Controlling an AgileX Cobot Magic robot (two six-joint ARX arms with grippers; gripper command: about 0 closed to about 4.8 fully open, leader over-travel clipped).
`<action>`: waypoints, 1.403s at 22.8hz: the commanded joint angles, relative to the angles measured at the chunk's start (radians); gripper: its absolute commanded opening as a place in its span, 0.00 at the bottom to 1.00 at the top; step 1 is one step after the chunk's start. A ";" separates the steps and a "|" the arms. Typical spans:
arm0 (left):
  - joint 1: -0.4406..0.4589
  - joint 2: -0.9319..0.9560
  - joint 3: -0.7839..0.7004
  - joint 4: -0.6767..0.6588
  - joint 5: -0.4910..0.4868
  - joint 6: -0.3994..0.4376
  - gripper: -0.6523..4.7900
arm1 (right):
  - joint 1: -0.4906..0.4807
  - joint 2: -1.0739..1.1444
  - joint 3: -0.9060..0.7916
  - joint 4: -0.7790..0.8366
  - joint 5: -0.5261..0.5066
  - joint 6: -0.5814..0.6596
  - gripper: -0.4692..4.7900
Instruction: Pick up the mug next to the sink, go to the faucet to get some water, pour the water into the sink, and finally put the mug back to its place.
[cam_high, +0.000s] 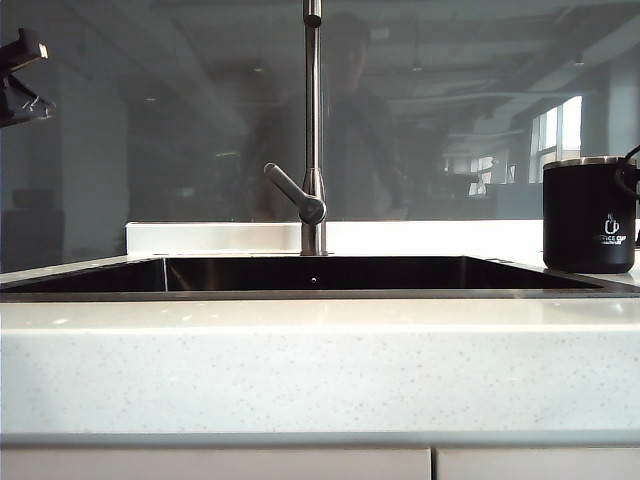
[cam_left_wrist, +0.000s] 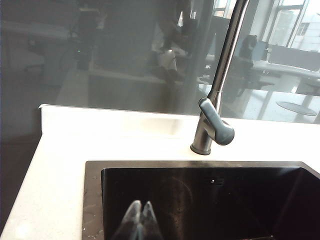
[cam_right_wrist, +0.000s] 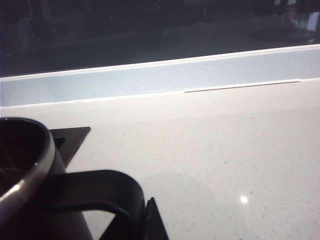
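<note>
The right gripper (cam_right_wrist: 150, 220) was mostly cut off, its fingers clamped on the mug (cam_high: 589, 215) handle on the bench (cam_high: 320, 370). The left gripper (cam_left_wrist: 140, 220) was seen blurred, fingers together, well to the left of the faucet (cam_left_wrist: 215, 125).

We see a dark glass panel (cam_high: 150, 130) behind a pale speckled counter (cam_high: 320, 370), with a low white ledge (cam_high: 220, 238) at its foot. It mirrors ceiling beams, desks and bright windows (cam_high: 560, 135). Cabinet fronts (cam_high: 215, 465) sit below.
</note>
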 joint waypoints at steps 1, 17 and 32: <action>0.001 0.010 0.003 0.020 0.001 0.000 0.11 | 0.000 -0.006 0.004 0.044 -0.002 0.005 0.09; 0.002 0.451 0.364 0.021 0.138 0.011 0.11 | 0.301 -0.112 0.345 -0.386 -0.039 0.231 0.09; -0.053 1.136 1.178 0.024 0.499 -0.128 0.58 | 0.626 0.116 0.985 -0.863 0.228 -0.074 0.09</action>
